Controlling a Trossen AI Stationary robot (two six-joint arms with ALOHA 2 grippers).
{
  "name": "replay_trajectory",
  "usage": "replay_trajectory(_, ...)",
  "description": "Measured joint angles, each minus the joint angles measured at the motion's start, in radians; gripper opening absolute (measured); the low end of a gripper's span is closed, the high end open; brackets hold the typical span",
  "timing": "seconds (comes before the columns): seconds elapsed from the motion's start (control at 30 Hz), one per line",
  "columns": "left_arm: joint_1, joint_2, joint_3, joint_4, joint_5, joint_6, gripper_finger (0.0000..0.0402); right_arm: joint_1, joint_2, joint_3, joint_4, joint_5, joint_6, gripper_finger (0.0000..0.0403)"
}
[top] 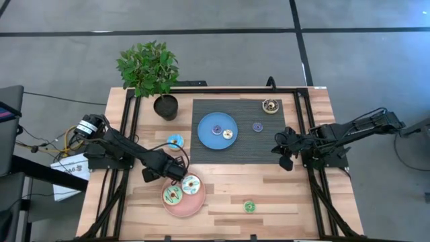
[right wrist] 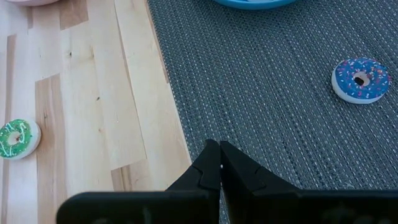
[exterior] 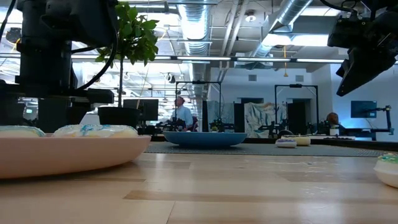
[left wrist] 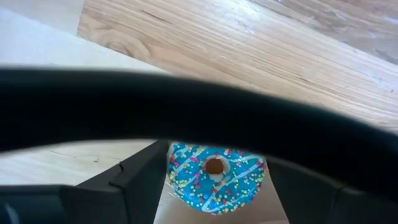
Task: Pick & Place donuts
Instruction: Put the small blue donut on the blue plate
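Note:
The light blue donut [top: 175,141] lies flat on the wood, just beyond my left gripper [top: 173,169]. In the left wrist view this donut [left wrist: 216,177] shows between the open fingers [left wrist: 140,180]. The high view shows it apart from them. The green donut [top: 172,195] and the white donut [top: 191,183] lie on the pink plate [top: 195,207]. The purple mini [top: 217,130] and the cream mini [top: 228,134] sit on the blue plate [top: 205,138]. The blue mini [top: 257,126] [right wrist: 360,79] and the dark brown donut [top: 271,105] rest on the grey mat. The green mini [top: 249,206] [right wrist: 15,138] lies on the wood. My right gripper [top: 282,153] [right wrist: 219,158] hovers shut over the mat's near right corner.
A potted plant [top: 151,74] stands at the far left corner, close to the left arm. The grey mat [top: 269,144] covers the table's far middle. Bare wood lies between the pink plate and the green mini. A dark band [left wrist: 199,106] crosses the left wrist view.

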Motion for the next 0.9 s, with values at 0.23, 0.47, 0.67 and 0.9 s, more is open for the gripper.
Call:
replay_trajectory(0.23, 0.000, 0.000, 0.001, 0.006, 0.005, 0.000, 0.0246, 0.000, 0.000, 0.000, 0.000, 0.000, 0.000, 0.0000)
replay_trajectory(0.47, -0.001, -0.001, 0.001, 0.010, 0.006, 0.000, 0.0232, 0.000, 0.000, 0.000, 0.000, 0.000, 0.000, 0.0000)
replay_trajectory(0.67, -0.002, -0.001, 0.002, 0.010, -0.005, 0.001, 0.0225, 0.000, 0.000, 0.000, 0.000, 0.000, 0.000, 0.0000)
replay_trajectory(0.9, 0.025, -0.008, 0.002, 0.014, -0.054, 0.052, 0.0224, 0.000, 0.000, 0.000, 0.000, 0.001, 0.000, 0.0000)
